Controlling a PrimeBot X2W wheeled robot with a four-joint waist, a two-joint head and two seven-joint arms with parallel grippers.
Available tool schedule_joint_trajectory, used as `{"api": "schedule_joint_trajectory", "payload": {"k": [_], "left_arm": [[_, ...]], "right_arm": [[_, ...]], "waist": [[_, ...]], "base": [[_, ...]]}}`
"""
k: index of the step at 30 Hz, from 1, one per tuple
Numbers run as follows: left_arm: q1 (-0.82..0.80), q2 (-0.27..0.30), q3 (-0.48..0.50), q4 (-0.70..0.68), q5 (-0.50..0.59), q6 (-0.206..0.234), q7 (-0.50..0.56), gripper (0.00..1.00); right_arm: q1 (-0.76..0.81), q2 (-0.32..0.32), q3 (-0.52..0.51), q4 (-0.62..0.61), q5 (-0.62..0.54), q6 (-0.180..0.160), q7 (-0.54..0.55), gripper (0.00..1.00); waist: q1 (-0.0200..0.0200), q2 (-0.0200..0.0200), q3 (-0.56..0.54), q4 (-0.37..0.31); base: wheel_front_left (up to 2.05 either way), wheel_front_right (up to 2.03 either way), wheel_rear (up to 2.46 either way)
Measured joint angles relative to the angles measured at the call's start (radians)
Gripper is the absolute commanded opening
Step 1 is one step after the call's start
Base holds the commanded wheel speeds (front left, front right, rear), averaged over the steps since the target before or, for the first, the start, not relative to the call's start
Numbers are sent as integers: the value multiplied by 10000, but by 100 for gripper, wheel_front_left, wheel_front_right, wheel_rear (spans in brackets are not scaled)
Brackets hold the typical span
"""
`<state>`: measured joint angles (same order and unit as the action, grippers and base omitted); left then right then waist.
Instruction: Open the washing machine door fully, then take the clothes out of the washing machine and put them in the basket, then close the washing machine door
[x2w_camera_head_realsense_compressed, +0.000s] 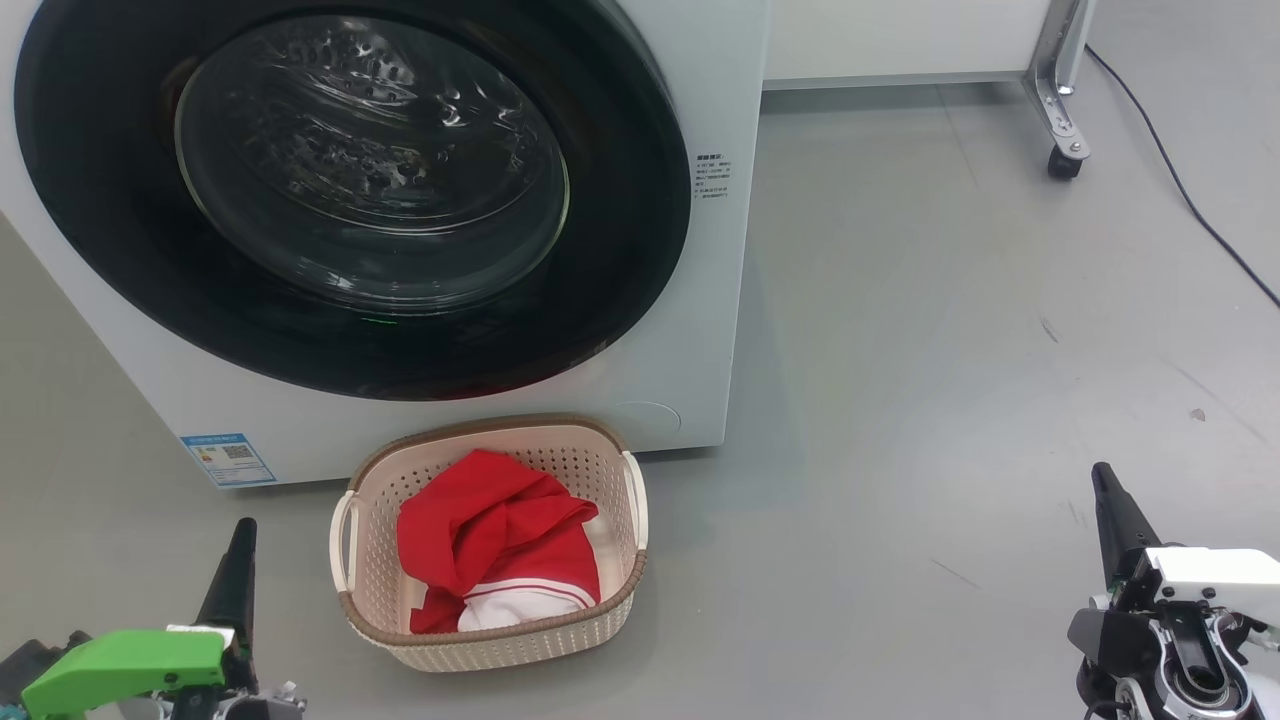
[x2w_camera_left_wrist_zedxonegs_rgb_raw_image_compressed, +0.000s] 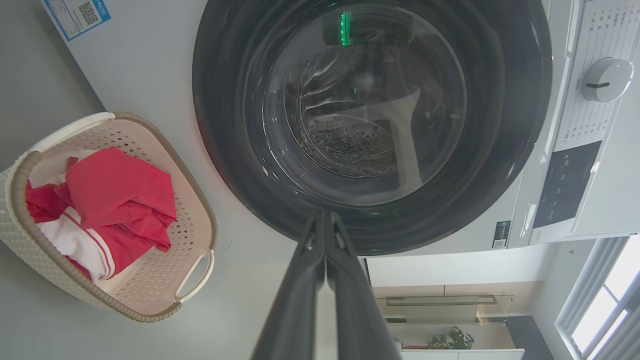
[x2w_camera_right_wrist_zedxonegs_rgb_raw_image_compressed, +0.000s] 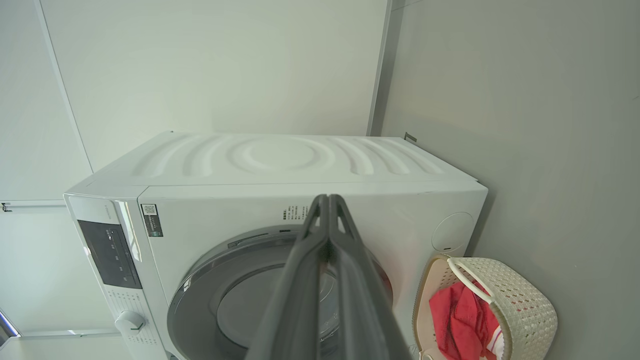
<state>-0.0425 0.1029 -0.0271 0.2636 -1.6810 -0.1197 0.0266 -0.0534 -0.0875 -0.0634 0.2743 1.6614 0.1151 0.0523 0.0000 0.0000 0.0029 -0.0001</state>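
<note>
The white washing machine (x2w_camera_head_realsense_compressed: 712, 250) stands ahead of me, its round black door (x2w_camera_head_realsense_compressed: 620, 240) shut flat against the front; the glass bowl shows the steel drum behind it. On the floor before it sits the cream basket (x2w_camera_head_realsense_compressed: 372, 560) holding the red clothes (x2w_camera_head_realsense_compressed: 480, 535) with white trim. My left gripper (x2w_camera_head_realsense_compressed: 241, 535) is low at the lower left, shut and empty, left of the basket. My right gripper (x2w_camera_head_realsense_compressed: 1103, 480) is at the lower right, shut and empty, well clear of everything. In the left wrist view the left gripper (x2w_camera_left_wrist_zedxonegs_rgb_raw_image_compressed: 325, 216) points at the door (x2w_camera_left_wrist_zedxonegs_rgb_raw_image_compressed: 230, 150)'s rim.
Grey floor (x2w_camera_head_realsense_compressed: 950, 350) spreads out to the right of the machine. A wheeled metal leg (x2w_camera_head_realsense_compressed: 1058, 120) and a black cable (x2w_camera_head_realsense_compressed: 1190, 200) are at the far right. A white panel runs along the back wall.
</note>
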Motion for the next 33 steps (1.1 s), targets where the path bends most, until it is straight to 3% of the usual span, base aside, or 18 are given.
{"api": "schedule_joint_trajectory", "payload": {"k": [33], "left_arm": [[-41,-4,52,100,0,-2,46,0]], "right_arm": [[-6,12,-27,56,0,61,40,0]], "waist": [[0,0,-3,1]], "base": [[0,0,0]]}}
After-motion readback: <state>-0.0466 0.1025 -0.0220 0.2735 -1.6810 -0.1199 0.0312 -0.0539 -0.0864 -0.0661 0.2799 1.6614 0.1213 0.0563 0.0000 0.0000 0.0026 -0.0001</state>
